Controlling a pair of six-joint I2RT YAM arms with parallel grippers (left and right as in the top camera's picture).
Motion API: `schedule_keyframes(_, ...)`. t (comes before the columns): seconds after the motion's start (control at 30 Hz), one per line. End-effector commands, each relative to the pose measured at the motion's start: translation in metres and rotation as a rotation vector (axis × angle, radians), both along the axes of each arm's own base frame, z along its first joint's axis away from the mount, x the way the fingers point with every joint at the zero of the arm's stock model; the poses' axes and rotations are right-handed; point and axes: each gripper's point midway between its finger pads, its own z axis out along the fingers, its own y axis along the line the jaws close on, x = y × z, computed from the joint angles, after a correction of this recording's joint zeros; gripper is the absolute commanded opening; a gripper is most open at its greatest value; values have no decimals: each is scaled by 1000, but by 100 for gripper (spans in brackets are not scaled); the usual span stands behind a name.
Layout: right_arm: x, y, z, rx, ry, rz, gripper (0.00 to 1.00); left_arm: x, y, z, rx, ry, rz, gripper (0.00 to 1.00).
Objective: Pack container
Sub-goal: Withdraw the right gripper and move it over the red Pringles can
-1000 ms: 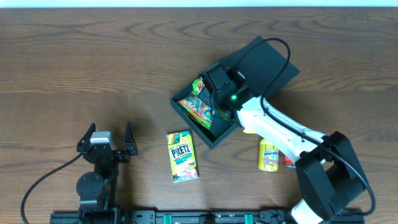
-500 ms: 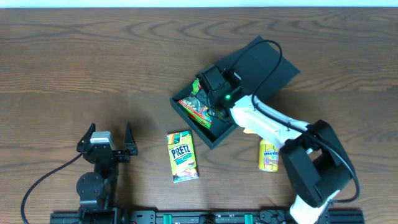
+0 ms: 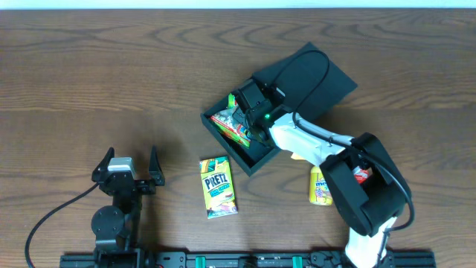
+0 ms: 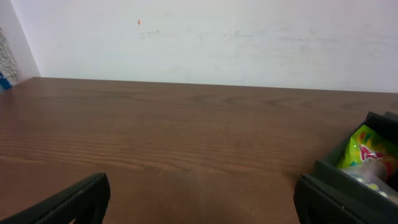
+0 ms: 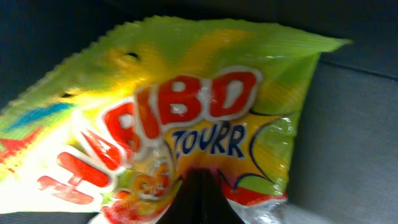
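The container (image 3: 262, 161), a dark square box with its lid (image 3: 316, 82) folded back, sits right of the table's centre. My right gripper (image 3: 244, 112) reaches down into it. In the right wrist view that gripper (image 5: 200, 198) is shut on the lower edge of a green-yellow Haribo bag (image 5: 186, 93), which lies against the box's dark inner wall (image 5: 360, 124). Another packet fills the box's left part. My left gripper (image 3: 126, 173) rests open at the front left, holding nothing. Its view shows the gripper (image 4: 202, 208) low over the wood, and the container (image 4: 345, 177) at the right edge.
A Pretz box (image 3: 218, 186) lies flat in front of the container. A yellow candy tube (image 3: 321, 187) and a red packet (image 3: 361, 174) lie to the front right, partly under the right arm. The table's far edge meets a white wall (image 4: 205, 37).
The right arm has swung left, lowering its gripper further into the box. The container has shifted slightly left. The left arm has not moved.
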Motion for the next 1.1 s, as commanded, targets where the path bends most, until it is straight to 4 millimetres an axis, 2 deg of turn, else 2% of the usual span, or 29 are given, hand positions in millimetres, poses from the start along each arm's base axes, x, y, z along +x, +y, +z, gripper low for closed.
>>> schedule_keyframes(0.0, -6, -3, 16, -19, -7, 21, 2, -2, 1, -17, -5, 59, 5, 95)
schedule_keyframes(0.17, -5, -1, 66, -6, -101, 96, 2, -2, 1, -17, -5, 60, 5, 95)
schedule_keyframes(0.27, -11, -6, 92, -6, -133, 120, 2, -2, 1, -17, -5, 59, 5, 95)
schedule_keyframes(0.5, -41, -49, 134, -116, -134, 75, 2, -2, 1, -17, -5, 59, 5, 95)
schedule_keyframes(0.77, -76, -84, 153, -345, -114, 313, 3, -2, 1, -17, -5, 59, 5, 95)
schedule_keyframes(0.97, -108, -123, 160, -480, -86, 363, 16, -2, 1, -17, -5, 59, 5, 95)
schedule_keyframes(1.07, -123, -136, 152, -500, -69, 361, 34, -2, 1, -17, -5, 59, 5, 95)
